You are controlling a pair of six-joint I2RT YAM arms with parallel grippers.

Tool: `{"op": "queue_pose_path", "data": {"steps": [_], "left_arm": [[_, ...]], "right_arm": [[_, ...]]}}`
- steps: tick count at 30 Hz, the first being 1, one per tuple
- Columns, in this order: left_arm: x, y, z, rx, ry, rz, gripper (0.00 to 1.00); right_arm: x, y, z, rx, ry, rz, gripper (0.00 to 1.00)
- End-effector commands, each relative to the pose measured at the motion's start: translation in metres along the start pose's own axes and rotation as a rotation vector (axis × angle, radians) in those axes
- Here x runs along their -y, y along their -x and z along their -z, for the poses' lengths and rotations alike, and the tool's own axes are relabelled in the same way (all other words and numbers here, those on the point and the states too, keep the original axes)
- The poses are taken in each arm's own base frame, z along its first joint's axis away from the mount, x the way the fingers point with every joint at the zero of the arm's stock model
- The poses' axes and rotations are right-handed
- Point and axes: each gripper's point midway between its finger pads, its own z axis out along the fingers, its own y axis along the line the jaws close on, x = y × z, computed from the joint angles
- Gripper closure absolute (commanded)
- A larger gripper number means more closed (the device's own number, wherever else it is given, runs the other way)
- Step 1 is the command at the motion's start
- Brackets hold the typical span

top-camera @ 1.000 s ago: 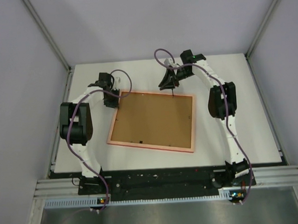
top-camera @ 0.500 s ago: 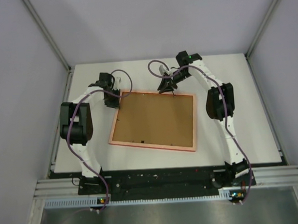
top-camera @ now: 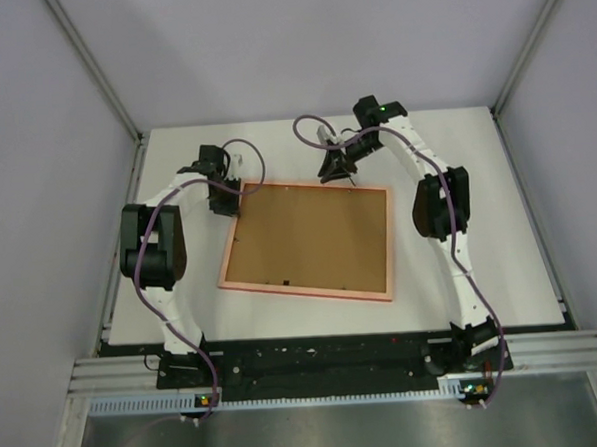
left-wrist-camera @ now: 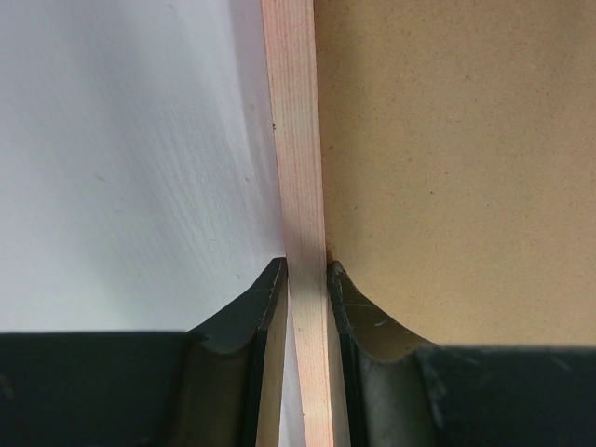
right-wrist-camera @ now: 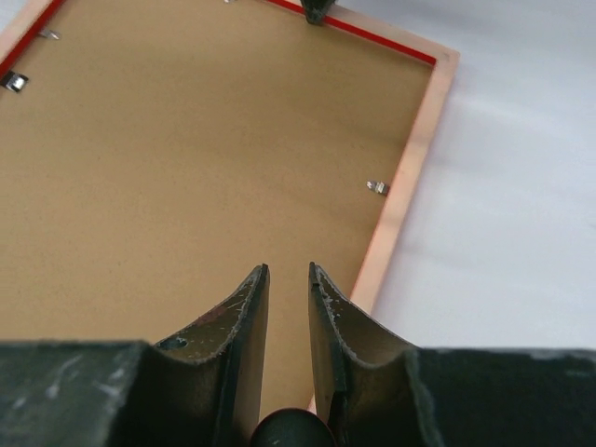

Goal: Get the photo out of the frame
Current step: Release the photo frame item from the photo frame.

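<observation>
We see the frame lying back-up on the white tabletop, its pale pinkish rim running around the plain brown backing board. The photo is hidden under that board, so we cannot see it.

The left claw sits at the frame's far-left corner and is clamped on the rim. One finger is on the outer side, over the tabletop. The other is on the inner side, over the board, and both press against the pale wood strip between them.

The right claw is at the far edge of the frame, over the backing board and close to the rim. Its fingers stand only a narrow slit apart, and a thin-shafted tool is held between them. The tips hang well above the board. A small metal retaining clip lies on the board just inside the rim ahead of this claw, and two more show at the board's opposite edge.
</observation>
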Motion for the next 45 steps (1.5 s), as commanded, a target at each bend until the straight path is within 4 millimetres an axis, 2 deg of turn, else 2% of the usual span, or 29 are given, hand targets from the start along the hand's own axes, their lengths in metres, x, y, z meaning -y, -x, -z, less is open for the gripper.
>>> {"op": "queue_pose_path", "data": {"steps": [1, 6, 10, 16, 21, 28, 45], "left_arm": [[-0.01, -0.008, 0.015, -0.024, 0.046, -0.005, 1.0], [-0.009, -0.007, 0.017, -0.016, 0.044, -0.005, 1.0], [-0.006, -0.007, 0.015, -0.023, 0.025, -0.005, 1.0], [-0.005, -0.007, 0.016, -0.021, 0.016, -0.004, 1.0], [-0.004, -0.007, 0.016, -0.023, 0.014, -0.003, 1.0], [-0.004, -0.007, 0.016, -0.018, 0.013, -0.006, 1.0], [-0.007, -0.008, 0.017, -0.016, 0.028, -0.008, 1.0]], "right_arm": [[0.03, 0.016, 0.03, -0.046, -0.122, 0.004, 1.0], [0.034, 0.016, 0.04, 0.007, -0.15, -0.038, 1.0], [0.025, 0.033, 0.037, 0.086, -0.118, -0.01, 1.0], [0.017, 0.063, 0.015, 0.123, -0.067, 0.055, 1.0], [0.01, 0.071, -0.005, 0.122, -0.03, 0.075, 1.0], [0.007, 0.057, -0.016, 0.086, -0.011, 0.058, 1.0], [0.011, 0.023, -0.012, -0.013, -0.03, 0.025, 1.0]]}}
